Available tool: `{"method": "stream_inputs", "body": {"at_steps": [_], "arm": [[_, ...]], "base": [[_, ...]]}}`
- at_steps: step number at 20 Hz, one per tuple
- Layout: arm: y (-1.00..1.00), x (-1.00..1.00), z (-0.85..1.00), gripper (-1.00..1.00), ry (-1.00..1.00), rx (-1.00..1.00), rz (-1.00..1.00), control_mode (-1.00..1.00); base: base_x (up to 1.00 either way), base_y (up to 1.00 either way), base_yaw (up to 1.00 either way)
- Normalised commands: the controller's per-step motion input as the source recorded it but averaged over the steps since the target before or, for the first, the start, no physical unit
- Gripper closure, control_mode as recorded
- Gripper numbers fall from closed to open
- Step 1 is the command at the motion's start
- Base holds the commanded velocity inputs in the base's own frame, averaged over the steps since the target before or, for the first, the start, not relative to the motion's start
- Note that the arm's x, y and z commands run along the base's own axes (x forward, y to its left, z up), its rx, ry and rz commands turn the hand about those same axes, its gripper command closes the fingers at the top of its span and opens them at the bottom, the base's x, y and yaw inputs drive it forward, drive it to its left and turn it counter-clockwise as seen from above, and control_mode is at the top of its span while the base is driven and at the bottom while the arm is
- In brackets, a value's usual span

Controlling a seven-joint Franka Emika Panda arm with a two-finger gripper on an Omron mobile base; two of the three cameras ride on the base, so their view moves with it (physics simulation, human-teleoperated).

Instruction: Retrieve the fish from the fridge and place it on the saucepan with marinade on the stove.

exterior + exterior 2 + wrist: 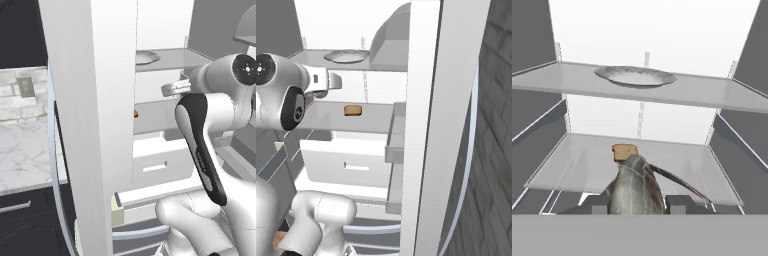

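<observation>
Gripper (634, 204): closed tight on the fish (634, 187), fingers either side.
Fridge (647, 30): doors open (white interior).
Shelves: plate (635, 76) above, bread slice (624, 151) behind fish.

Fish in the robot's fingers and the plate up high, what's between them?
In the hand view, a small brown bread slice sits just behind the fish; the plate rests on the higher shelf.

No readable text, labels, brands, numbers or signs anywhere. The white fridge interior (647, 30), its grey glass shelves (702, 90) and the white robot arm with dark joints (200, 145) carry no legible markings.
</observation>
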Motion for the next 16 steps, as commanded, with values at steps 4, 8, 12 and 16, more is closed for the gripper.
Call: {"method": "stream_inputs", "body": {"at_steps": [4, 8, 12, 16], "arm": [[0.0, -0.22, 0.07, 1.0, -0.17, 0.0, 0.0, -1.0], [0.0, -0.12, 0.0, 1.0, -0.04, 0.0, 0.0, -1.0], [0.0, 0.0, 0.0, 1.0, 0.0, 0.0, 0.0, 1.0], [0.0, 0.0, 0.0, 1.0, 0.0, 0.0, 0.0, 1.0]], "base": [[0.0, 0.0, 0.0], [0.0, 0.0, 0.0], [-0.93, -0.1, 0.0], [-1.0, -0.29, 0.0]]}}
